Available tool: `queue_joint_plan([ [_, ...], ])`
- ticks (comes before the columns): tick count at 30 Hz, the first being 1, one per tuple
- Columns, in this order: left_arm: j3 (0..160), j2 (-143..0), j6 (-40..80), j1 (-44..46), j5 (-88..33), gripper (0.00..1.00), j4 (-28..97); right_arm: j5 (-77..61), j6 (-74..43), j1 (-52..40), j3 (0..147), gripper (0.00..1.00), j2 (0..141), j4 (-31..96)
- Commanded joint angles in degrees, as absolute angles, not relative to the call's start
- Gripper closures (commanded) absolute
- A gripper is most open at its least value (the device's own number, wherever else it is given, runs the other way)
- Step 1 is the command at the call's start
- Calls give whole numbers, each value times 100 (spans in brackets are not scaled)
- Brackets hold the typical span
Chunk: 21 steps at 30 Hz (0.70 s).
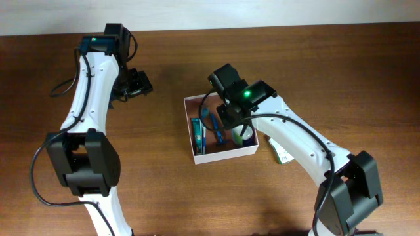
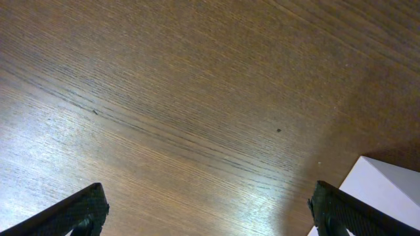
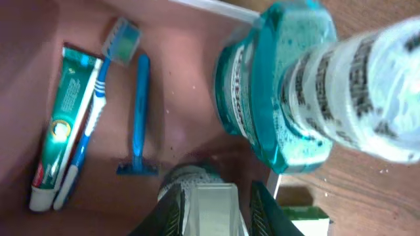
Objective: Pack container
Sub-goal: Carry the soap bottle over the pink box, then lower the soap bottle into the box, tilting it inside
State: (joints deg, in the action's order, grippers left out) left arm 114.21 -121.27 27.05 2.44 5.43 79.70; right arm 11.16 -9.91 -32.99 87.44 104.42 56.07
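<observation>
Two states are noted: left fingers [image 2: 72,213] held open over the desk [image 2: 197,98], right fingers [image 3: 172,216] part open around a pale capped item [image 3: 213,203] above the container [image 1: 225,155] mid-desk, which is best lowered between razor [image 3: 138,118] and mouthwash bottle [image 3: 275,98] before being released.

- The brown wooden table [image 1: 328,59] has a fine grain running across it.
- We see a green toothpaste tube [image 3: 62,124] with a white cap.
- A blue and white toothbrush [image 3: 98,98] lies partly along the tube, with its bristle head past the tube's flat end.
- A blue razor [image 3: 139,118] lies just beside the toothbrush, apart from it.
- The mouthwash bottle [image 3: 275,98] holds teal liquid.
- A pale whitish thing [image 3: 209,196] is too blurred to name.
- A small green and white pack [image 1: 281,155] lies on the table.
</observation>
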Motion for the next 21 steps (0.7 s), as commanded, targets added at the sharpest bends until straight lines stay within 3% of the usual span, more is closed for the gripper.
queue_joint_plan([
  [1,11489,-11966,2696,246,604,1,7970,1249,-1096,-3336,8899,74,10442,5743],
  [16,11489,-11966,2696,246,604,1,7970,1251,-1555,-3336,8899,73,10440,6606],
  [21,11489,-11966,2696,246,604,1,7970,1253,-1553,-3336,8899,55,10440,6602],
])
